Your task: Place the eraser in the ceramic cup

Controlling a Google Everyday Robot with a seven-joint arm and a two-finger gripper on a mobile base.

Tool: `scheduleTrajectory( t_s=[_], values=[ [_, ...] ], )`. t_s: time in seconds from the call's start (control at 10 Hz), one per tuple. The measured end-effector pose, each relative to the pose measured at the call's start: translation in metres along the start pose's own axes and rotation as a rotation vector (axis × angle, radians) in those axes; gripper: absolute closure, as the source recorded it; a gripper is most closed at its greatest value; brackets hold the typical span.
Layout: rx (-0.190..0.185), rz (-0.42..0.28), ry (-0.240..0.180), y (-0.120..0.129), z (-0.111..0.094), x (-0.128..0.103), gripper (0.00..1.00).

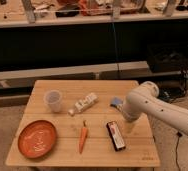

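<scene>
Camera view, from above and in front of a wooden bench (pixel 101 156). The eraser (pixel 116 135) lies flat on the front-right part of the bench, label side up, w/ nothing gripping it. Its long axis runs approx. front-to-back. The far end points toward the blue sponge (pixel 116 102) and the near end angles a bit to picture-right. The claw (pixel 129 126) hangs low at the end of the white arm (pixel 159 107), which comes in from picture-right and bends down over the bench. The claw sits just beside the eraser's far end, on the picture-right side, spread and empty; it doesn't touch the eraser, but can't tell if it touches the wood. The ceramic cup (pixel 53 100) stands upright at the back-left, well apart from the eraser and the claw. Between cup and sponge a white bottle (pixel 84 104) lies on its side, set diagonally. A carrot (pixel 83 138) lies left of the eraser, approx. parallel to it, thin tip toward the front edge. An orange plate (pixel 37 138) sits at the front-left corner, near the carrot, in front of the cup.
</scene>
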State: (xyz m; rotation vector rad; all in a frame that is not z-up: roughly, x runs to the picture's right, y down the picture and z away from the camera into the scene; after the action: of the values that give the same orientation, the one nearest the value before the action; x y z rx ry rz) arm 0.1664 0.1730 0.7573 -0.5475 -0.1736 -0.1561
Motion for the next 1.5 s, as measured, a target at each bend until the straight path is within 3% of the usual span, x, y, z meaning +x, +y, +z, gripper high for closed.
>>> scheduleTrajectory(
  t_s=[0.7, 1.5],
  values=[
    [0.005, -0.091, -0.047, 0.007, 0.006, -0.015, 0.20],
    [-0.012, -0.300, -0.034, 0.017, 0.019, -0.029, 0.20]
  ],
)
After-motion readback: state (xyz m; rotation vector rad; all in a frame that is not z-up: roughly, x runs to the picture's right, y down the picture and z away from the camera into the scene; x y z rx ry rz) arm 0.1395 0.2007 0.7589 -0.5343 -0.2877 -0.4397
